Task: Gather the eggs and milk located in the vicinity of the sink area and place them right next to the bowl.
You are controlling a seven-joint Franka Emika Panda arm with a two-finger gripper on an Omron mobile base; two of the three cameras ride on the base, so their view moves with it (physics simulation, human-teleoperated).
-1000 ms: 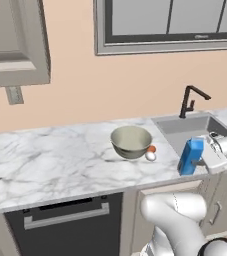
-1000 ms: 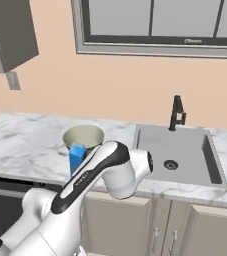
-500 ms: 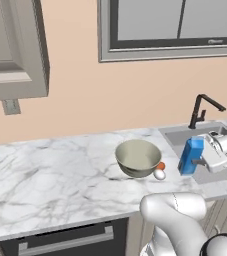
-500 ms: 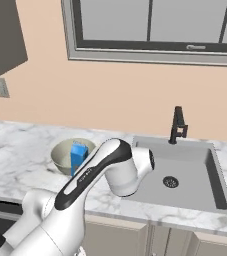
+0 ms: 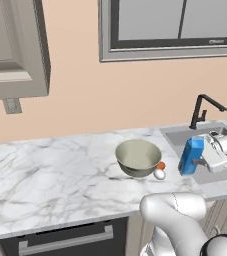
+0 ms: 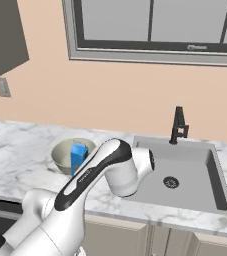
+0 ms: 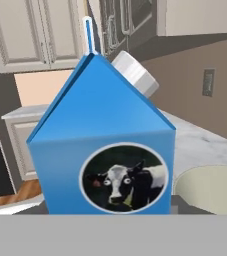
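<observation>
Pincer (image 5: 199, 161) clamped, arm outstretched rightward

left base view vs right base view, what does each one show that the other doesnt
Only the left base view shows the two eggs lying by the bowl's right side, and the gripper shut on the milk's side, holding it upright between bowl and sink. Only the right base view shows the sink's round drain and the whole basin; there the arm's white body hides the eggs and the lower part of the carton. Both show the bowl, the blue milk, the black faucet, the marble counter and the window.
</observation>
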